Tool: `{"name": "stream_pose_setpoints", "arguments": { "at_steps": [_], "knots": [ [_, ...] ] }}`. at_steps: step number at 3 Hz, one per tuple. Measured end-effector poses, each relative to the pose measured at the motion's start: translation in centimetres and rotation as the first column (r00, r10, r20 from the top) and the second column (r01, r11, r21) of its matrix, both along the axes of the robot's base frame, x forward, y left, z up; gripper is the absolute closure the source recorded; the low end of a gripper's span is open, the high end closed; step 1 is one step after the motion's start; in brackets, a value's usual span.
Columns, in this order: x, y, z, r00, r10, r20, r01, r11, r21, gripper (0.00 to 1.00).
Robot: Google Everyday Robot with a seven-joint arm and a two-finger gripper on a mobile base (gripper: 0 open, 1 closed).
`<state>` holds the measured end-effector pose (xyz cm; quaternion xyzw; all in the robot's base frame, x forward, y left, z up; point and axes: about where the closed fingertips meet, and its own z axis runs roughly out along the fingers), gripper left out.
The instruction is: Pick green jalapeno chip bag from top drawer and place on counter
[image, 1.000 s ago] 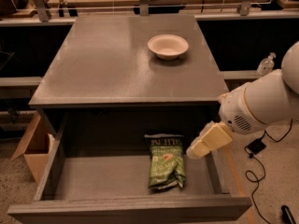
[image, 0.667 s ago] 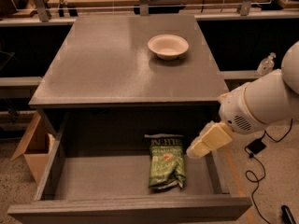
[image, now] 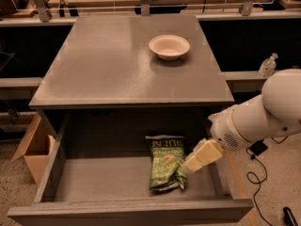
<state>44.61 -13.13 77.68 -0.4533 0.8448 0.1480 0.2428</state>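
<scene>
Our gripper (image: 197,158) hangs in the top drawer (image: 94,182) just beside the green jalapeno chip bag (image: 165,166), below the desk (image: 117,55) near its right edge; we cannot tell its grip.

**Cut off, covered, unreadable**

The cream-coloured tool (image: 191,163) hangs low over the right side of the wide shallow grey drawer (image: 103,180). Its tip is at the right edge of the small crinkly green chip bag (image: 165,169), and contact cannot be told. The bag's white lettering is unreadable. The bulky white arm (image: 268,112) runs off the right edge, and the drawer's left wall hides part of the brown cardboard box (image: 30,149).
</scene>
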Motion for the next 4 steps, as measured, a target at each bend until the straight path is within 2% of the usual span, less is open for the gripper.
{"name": "stream_pose_setpoints", "arguments": {
  "at_steps": [1,2,4],
  "knots": [
    [0.3,0.9,-3.8,0.9989,0.014,-0.044,-0.014,1.000,0.010,0.00],
    [0.9,1.4,-7.0,0.9966,0.004,-0.083,-0.002,1.000,0.023,0.00],
    [1.9,2.9,-11.8,0.9894,-0.007,-0.145,0.014,0.999,0.046,0.00]
  ]
}}
